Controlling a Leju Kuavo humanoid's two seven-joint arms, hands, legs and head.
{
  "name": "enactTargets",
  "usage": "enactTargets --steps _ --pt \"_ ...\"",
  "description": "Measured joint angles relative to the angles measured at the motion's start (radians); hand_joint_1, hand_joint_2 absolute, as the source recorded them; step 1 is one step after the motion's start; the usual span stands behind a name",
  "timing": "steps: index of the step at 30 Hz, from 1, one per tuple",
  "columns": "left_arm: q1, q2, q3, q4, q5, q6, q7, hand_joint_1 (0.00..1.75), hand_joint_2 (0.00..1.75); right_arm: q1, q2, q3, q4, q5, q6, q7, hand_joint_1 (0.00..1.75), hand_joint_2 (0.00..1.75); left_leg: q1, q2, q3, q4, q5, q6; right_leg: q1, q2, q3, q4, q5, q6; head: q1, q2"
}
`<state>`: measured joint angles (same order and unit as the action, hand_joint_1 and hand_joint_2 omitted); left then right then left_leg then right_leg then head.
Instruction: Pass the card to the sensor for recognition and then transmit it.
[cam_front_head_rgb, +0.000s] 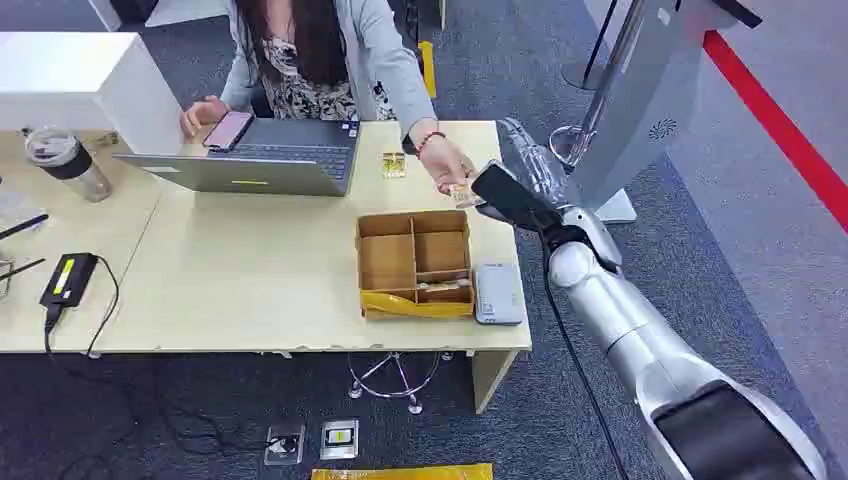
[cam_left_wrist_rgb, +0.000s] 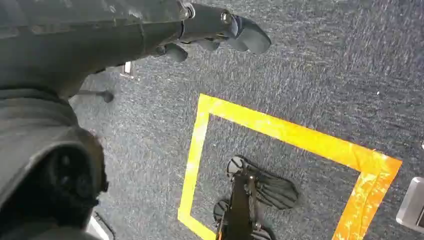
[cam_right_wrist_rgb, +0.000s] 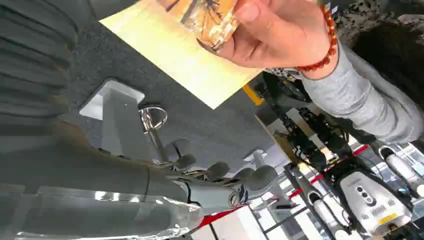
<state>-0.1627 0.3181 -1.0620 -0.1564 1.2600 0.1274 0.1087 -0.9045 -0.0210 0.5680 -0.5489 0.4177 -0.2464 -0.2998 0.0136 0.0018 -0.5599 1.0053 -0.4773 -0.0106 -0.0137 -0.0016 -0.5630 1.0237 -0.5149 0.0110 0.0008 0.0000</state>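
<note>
A person's hand (cam_front_head_rgb: 445, 165) pinches the orange-patterned card (cam_front_head_rgb: 460, 194) above the table's far right corner. My right hand (cam_front_head_rgb: 510, 195) reaches over the table edge, right beside the card. In the right wrist view the person's fingers (cam_right_wrist_rgb: 280, 35) grip the card (cam_right_wrist_rgb: 210, 17), while my right hand's fingers (cam_right_wrist_rgb: 220, 175) lie loosely curled well apart from it, holding nothing. A grey flat sensor (cam_front_head_rgb: 497, 293) lies on the table next to a cardboard box (cam_front_head_rgb: 415, 262). My left hand (cam_left_wrist_rgb: 220, 30) hangs over the carpet, holding nothing.
The person sits behind an open laptop (cam_front_head_rgb: 260, 155), with a pink phone (cam_front_head_rgb: 228, 130) lying beside it. A small yellow item (cam_front_head_rgb: 393, 165) lies by the laptop. A cup (cam_front_head_rgb: 68, 163) and a black device (cam_front_head_rgb: 68, 278) are at the left. A grey kiosk (cam_front_head_rgb: 640, 110) stands right of the table.
</note>
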Motion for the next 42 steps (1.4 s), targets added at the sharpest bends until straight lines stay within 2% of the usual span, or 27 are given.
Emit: enactTargets --steps 1,2,3,4,12,23,31,35,42 --pt "0.000 -0.002 0.000 0.000 0.000 0.000 0.000 0.00 0.00 0.000 0.000 0.001 0.000 0.000 0.001 0.003 0.00 1.75 0.000 0.000 0.000 0.000 0.000 0.000 0.000 0.000 0.000 0.000 0.000 0.000 0.000 0.000" --pt "0.000 -0.002 -0.001 0.000 0.000 0.000 0.000 0.00 0.00 0.000 0.000 0.002 0.001 0.000 0.003 0.005 0.72 1.75 0.000 0.000 0.000 0.000 0.000 0.000 0.000 0.000 0.000 0.000 0.000 0.000 0.000 0.000" --pt "0.000 -0.003 -0.002 0.000 0.000 0.001 0.000 0.00 0.00 0.000 0.000 0.002 0.002 -0.001 0.005 0.010 1.55 1.75 0.000 0.000 0.000 0.000 0.000 0.000 0.000 0.000 0.000 0.000 0.000 0.000 0.000 0.000" --pt "0.000 -0.003 -0.003 0.000 0.000 0.001 0.000 0.00 0.00 0.000 0.000 0.002 0.002 -0.003 0.006 0.011 1.75 1.75 0.000 0.000 0.000 0.000 0.000 0.000 0.000 0.000 0.000 0.000 0.000 0.000 0.000 0.000" --pt "0.000 -0.003 -0.006 0.000 0.003 0.008 0.000 0.00 0.00 0.009 -0.001 0.002 0.002 -0.050 -0.055 -0.037 1.75 1.75 0.000 0.000 0.000 0.000 0.000 0.000 0.000 0.000 0.000 0.000 0.000 0.000 0.000 0.000" --pt "0.000 -0.003 -0.011 0.000 0.003 0.006 0.000 0.00 0.00 0.012 -0.002 0.001 -0.003 -0.063 -0.065 -0.059 1.75 1.75 0.000 0.001 0.000 0.000 0.000 0.000 0.000 0.001 0.000 0.000 0.000 0.000 0.000 0.000" --pt "0.001 -0.003 -0.016 0.000 0.022 0.013 0.000 0.00 0.00 0.021 -0.003 0.001 -0.026 -0.065 -0.063 -0.051 1.75 1.75 0.000 0.001 0.001 0.000 0.000 0.000 0.000 0.001 0.000 0.000 0.000 0.000 0.000 0.000" --pt "0.002 -0.003 -0.016 0.000 0.037 0.019 0.000 0.00 0.00 0.053 -0.023 0.002 -0.066 -0.023 -0.060 -0.025 1.75 1.75 0.000 0.000 0.001 0.000 0.000 0.000 0.000 0.001 0.000 0.000 0.000 0.000 0.000 0.000" --pt "0.005 -0.002 -0.016 0.000 0.059 0.029 0.014 0.00 0.00 0.139 -0.098 0.004 -0.161 0.040 -0.012 0.025 1.75 1.75 0.000 0.000 0.000 0.000 0.000 0.000 0.000 0.001 0.000 -0.001 0.000 0.000 0.000 0.000"
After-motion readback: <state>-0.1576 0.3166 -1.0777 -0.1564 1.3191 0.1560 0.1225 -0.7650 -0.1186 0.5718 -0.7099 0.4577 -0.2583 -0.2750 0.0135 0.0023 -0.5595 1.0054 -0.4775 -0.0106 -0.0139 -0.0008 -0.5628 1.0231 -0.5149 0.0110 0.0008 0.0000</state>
